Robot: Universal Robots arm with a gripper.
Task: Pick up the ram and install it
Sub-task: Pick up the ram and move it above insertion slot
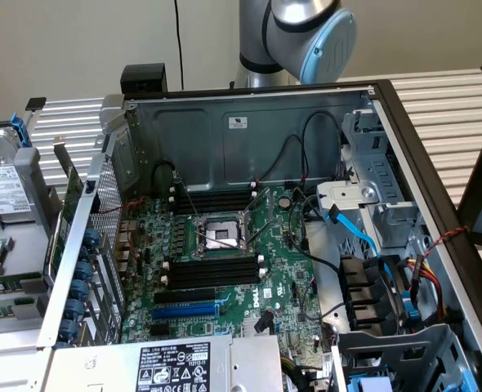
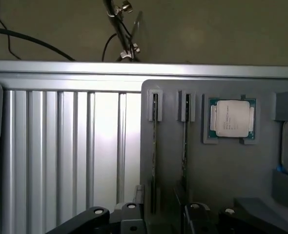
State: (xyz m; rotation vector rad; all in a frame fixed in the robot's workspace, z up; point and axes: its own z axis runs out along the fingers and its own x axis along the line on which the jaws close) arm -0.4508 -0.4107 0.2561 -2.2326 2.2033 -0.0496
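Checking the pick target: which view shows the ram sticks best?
The wrist view: two ram sticks stand on edge in a gray holder. The exterior view catches that holder at its left edge; the sticks there are too small to tell.

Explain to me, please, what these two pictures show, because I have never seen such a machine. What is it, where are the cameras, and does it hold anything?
The machine is a robot arm that works in place of a person's hand. The exterior view comes from a camera off the arm. It looks into an open computer case with a green motherboard and black memory slots. The wrist view comes from a camera on the arm, looking past the end effector. There, a grey tray lies on a ribbed metal table. In the tray are a ram and a second ram, both standing on edge, and a processor. Both rams sit in the tray, so neither is picked up yet.
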